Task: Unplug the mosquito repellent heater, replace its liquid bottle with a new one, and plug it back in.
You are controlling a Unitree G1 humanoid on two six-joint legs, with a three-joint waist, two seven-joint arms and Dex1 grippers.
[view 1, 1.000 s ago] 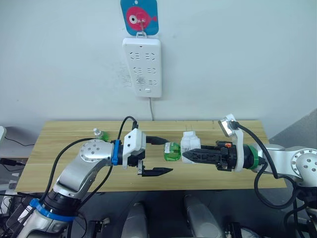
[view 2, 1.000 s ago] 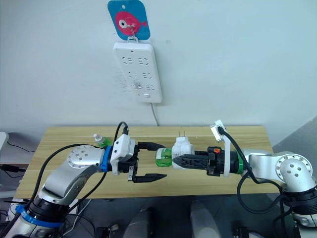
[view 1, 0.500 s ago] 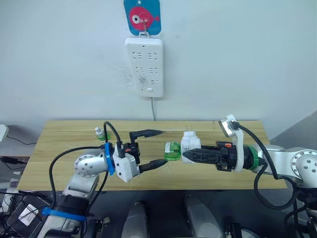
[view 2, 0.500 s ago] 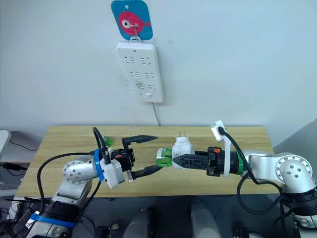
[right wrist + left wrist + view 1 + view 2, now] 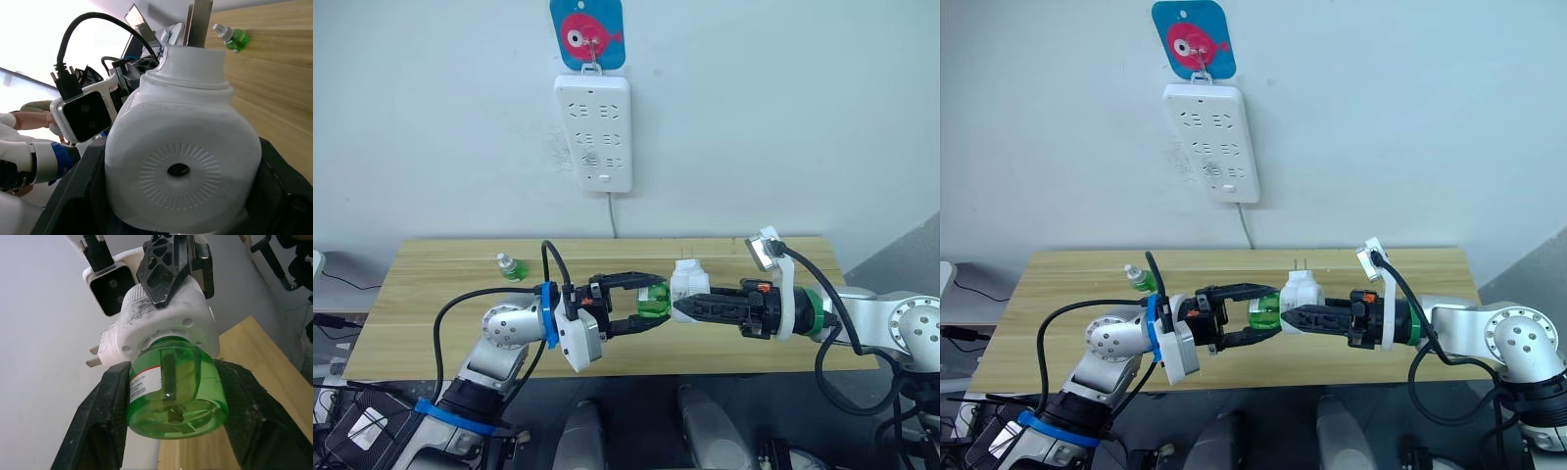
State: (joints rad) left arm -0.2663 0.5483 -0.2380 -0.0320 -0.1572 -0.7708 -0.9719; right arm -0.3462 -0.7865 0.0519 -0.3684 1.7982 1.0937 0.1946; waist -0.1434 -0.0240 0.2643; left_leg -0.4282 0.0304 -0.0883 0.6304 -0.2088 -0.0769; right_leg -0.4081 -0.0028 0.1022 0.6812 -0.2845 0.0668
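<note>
Left tool now closed around liquid bottle; right tool holds heater.

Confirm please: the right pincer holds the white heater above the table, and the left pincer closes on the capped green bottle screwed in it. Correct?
Not quite. The left pincer closes on the capless green bottle, as the left wrist view shows. The capped one stands on the table. The right pincer does hold the heater.

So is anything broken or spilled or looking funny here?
Nothing looks spilled or broken. The right gripper holds the mosquito repellent heater sideways over the table, unplugged from the power strip. The left gripper closes around its liquid bottle. The new one stands upright, cap on.
</note>
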